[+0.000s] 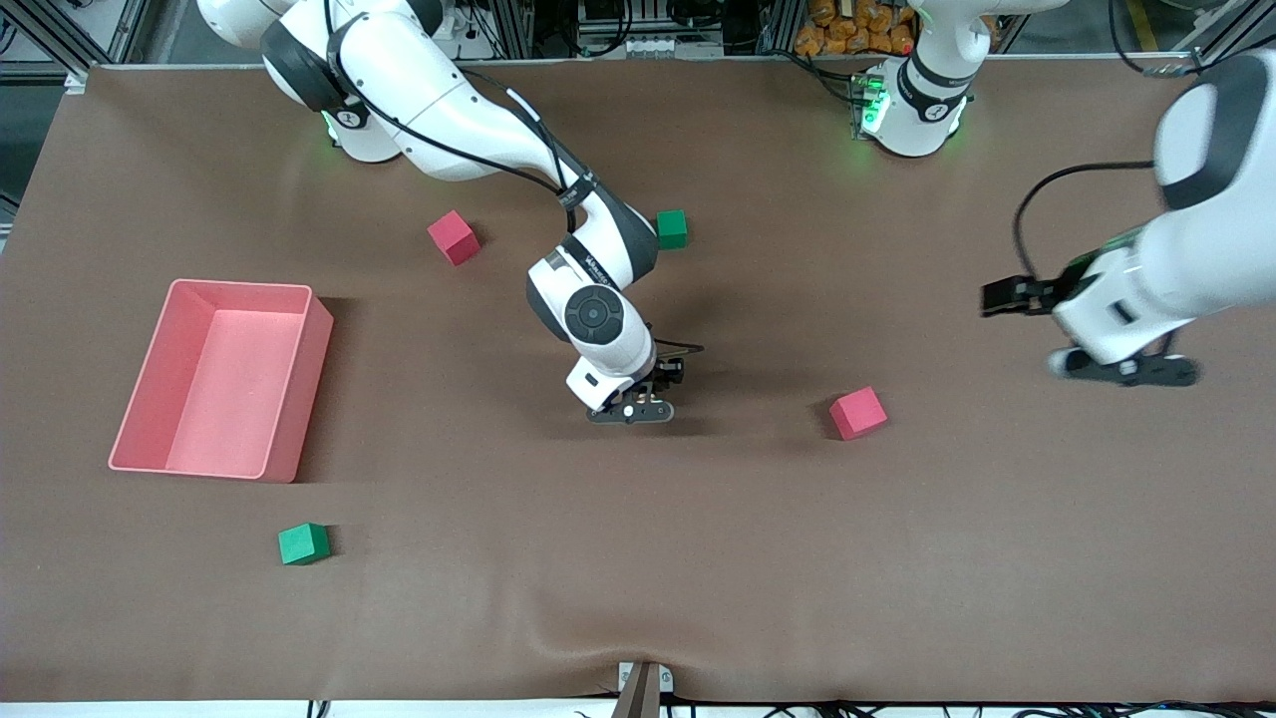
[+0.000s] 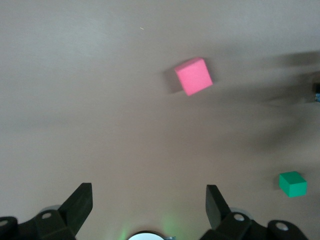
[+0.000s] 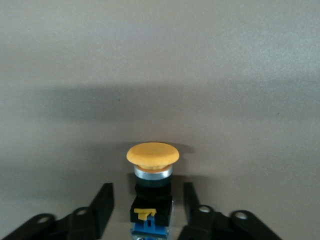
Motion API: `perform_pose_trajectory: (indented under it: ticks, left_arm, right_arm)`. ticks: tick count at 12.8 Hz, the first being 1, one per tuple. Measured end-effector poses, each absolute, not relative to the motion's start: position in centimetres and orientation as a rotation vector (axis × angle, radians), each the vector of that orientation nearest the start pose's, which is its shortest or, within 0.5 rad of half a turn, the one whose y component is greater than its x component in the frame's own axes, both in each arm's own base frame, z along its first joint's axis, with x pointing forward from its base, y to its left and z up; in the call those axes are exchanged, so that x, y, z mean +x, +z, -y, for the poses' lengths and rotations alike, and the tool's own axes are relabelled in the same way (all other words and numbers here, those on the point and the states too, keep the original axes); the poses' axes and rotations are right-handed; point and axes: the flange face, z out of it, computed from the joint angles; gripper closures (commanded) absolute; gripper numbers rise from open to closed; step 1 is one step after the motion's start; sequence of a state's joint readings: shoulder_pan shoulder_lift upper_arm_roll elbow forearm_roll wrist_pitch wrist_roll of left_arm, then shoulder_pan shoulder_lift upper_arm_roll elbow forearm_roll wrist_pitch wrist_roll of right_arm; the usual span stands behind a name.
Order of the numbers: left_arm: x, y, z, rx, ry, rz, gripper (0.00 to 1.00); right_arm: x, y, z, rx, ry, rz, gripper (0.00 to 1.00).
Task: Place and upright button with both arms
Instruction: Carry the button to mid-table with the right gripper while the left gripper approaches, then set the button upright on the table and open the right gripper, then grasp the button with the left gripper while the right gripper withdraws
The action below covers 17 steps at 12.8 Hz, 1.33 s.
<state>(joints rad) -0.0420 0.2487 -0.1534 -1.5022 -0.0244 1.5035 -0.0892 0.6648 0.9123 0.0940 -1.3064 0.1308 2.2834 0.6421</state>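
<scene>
Brown table (image 1: 638, 558), button on its side between parted right claw (image 3: 145, 205) fingers

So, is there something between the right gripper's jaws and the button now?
Nothing visible. The button lies on its side between the right gripper jaws, with a small gap on each side. The left gripper hangs open over the left arm's end of the table.

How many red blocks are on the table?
2. One red block lies near the right arm's base, farther from the front camera than the pink bin. The other red block lies toward the left arm's end. The arms may hide more.
</scene>
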Motion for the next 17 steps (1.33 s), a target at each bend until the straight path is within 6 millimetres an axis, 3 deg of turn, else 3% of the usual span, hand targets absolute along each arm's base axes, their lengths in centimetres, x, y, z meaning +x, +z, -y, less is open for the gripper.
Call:
perform_pose_trajectory:
  ticks: [2, 4, 6, 8, 10, 12, 15, 17]
  left_arm:
    - [59.8, 47.5, 15.8, -3.111, 0.470, -0.217, 0.00]
    - [59.8, 43.7, 20.3, -3.086, 0.524, -0.237, 0.00]
    - [59.8, 40.3, 24.4, -3.076, 0.533, -0.220, 0.00]
    - [59.7, 37.5, 28.3, -3.081, 0.503, -0.238, 0.00]
    - [59.5, 35.1, 31.4, -3.115, 0.481, -0.253, 0.00]
    - [59.5, 32.9, 34.4, -3.155, 0.467, -0.236, 0.00]
    - [60.3, 29.4, 38.7, -3.220, 0.442, -0.253, 0.00]
    - [60.0, 26.6, 41.3, -3.244, 0.433, -0.260, 0.00]
  right_arm:
    - [56.6, 21.2, -50.6, -2.950, 0.048, -0.017, 0.00]
    - [58.9, 24.4, -49.3, -2.942, -0.046, -0.051, 0.00]
    - [62.1, 27.5, -45.7, -2.964, -0.146, -0.123, 0.00]
    - [65.3, 30.5, -40.8, -2.989, -0.206, -0.222, 0.00]
    - [68.3, 34.0, -33.9, -3.012, -0.172, -0.317, 0.00]
    - [70.3, 38.0, -25.7, -3.046, -0.096, -0.317, 0.00]
    - [70.8, 43.7, -13.0, -3.054, 0.049, -0.392, 0.00]
    - [70.1, 47.1, -6.9, -3.029, 0.084, -0.412, 0.00]
